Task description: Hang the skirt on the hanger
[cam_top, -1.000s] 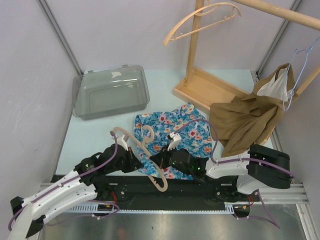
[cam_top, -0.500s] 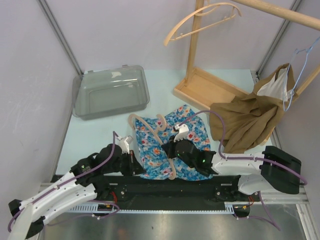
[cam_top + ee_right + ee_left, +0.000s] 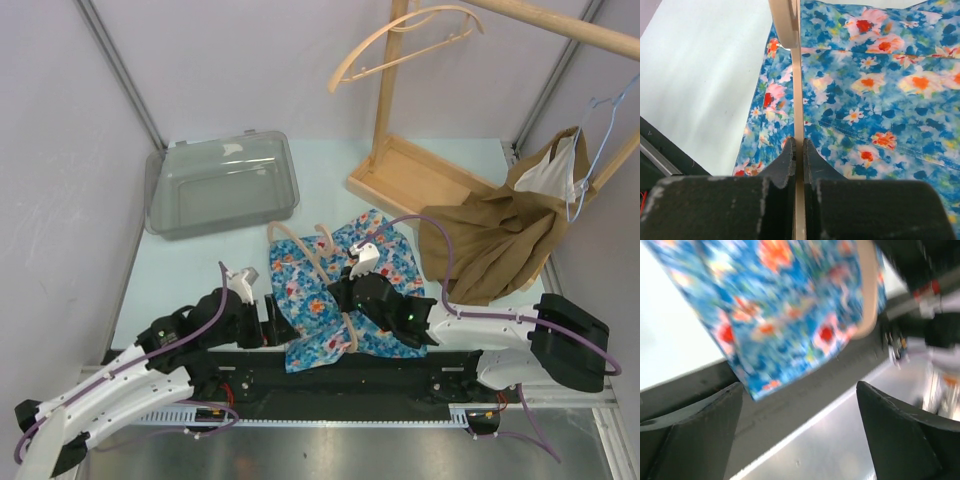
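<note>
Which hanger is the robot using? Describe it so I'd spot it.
On the pale table, find the blue floral skirt near the front edge. The beige hanger rests across it, pinched by the right gripper. Unlike the wooden hanger up on the rack and the blue wire hanger at right, it sits on fabric.

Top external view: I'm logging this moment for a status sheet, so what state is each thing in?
skirt: spread on the table, not on the hanger.
hanger: lying across the skirt, gripped at its thin bar.
right tool: shut on the hanger.
left tool: open, empty.
brown garment: hanging bunched at the right.
bin: nothing visible inside.
</note>
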You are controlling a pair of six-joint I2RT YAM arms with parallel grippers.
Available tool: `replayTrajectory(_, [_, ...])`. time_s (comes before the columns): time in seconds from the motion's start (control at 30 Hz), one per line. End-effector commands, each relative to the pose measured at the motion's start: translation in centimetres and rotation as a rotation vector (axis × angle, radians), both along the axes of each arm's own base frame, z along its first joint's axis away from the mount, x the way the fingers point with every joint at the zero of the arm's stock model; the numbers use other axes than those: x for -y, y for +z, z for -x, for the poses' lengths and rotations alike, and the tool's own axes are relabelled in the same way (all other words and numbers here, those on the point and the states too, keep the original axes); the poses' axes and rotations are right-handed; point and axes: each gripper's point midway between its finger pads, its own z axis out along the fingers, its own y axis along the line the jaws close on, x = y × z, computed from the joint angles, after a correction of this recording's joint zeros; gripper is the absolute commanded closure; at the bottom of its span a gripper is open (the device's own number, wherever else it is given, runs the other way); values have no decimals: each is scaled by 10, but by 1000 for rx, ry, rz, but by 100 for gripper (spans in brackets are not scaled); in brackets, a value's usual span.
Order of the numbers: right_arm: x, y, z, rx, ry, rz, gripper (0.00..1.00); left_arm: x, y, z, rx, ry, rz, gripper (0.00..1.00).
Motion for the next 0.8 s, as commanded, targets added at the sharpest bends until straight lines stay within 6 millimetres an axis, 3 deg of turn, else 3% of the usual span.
replayTrajectory(0.0, [-4,25,-3,42,-9,-30,100,-27,4,-41,61,301,-96,0])
replayTrajectory(0.17, [-9,22,2,31,0,-31,100,-43,-15,-67,74,497,-174,1])
replayTrajectory(0.3, [-9,22,4,19,-15,-40,100,-36,-27,-88,75,542,-181,3])
replayTrajectory(0.43, [-8,24,4,14,-20,-49,100,-13,-37,-110,89,507,-128,5])
replayTrajectory(0.57, [-10,25,5,7,-16,-47,100,-14,-58,-127,81,500,-182,5])
replayTrajectory(0.77, [-10,26,6,1,-17,-45,100,-13,-57,-152,130,497,-171,6])
